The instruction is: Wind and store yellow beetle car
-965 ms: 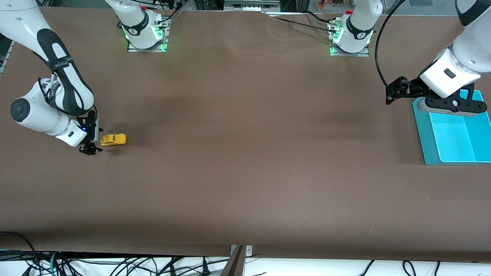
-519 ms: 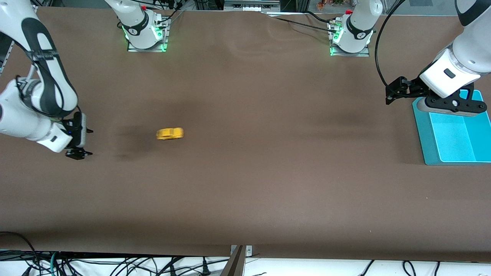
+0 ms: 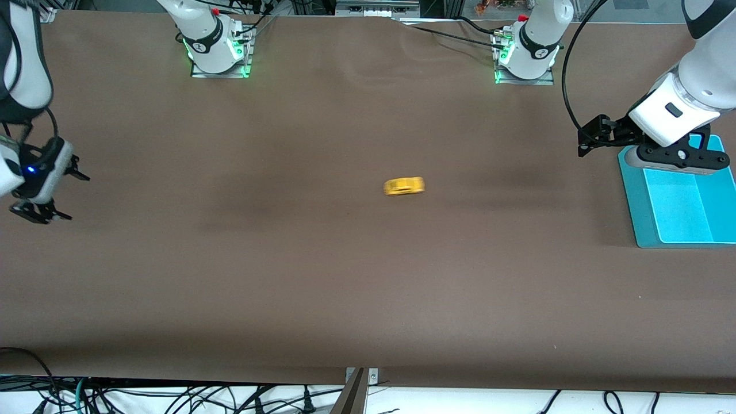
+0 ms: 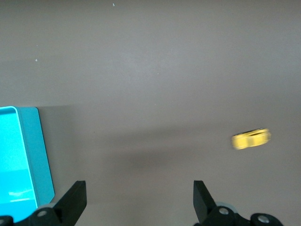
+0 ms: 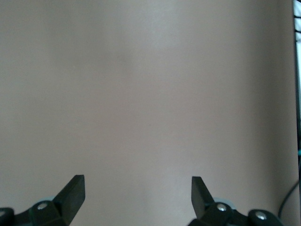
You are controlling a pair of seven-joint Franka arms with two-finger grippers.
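Observation:
The yellow beetle car (image 3: 404, 186) is blurred on the brown table near its middle, free of both grippers. It also shows in the left wrist view (image 4: 250, 139), off to one side of the jaws. My right gripper (image 3: 72, 197) is open and empty at the right arm's end of the table, a long way from the car. The right wrist view shows only bare table between its open fingers (image 5: 138, 193). My left gripper (image 3: 587, 138) is open and empty, hanging beside the teal bin. Its fingers (image 4: 139, 200) have only table between them.
A teal bin (image 3: 632, 195) stands at the left arm's end of the table, and its corner shows in the left wrist view (image 4: 40, 155). The two arm bases (image 3: 215, 49) stand along the table's edge farthest from the front camera. Cables hang below the nearest edge.
The car has rolled from beside the right gripper to the table's middle, toward the left arm's end. The right gripper has drawn away toward its own end. The left arm has not moved.

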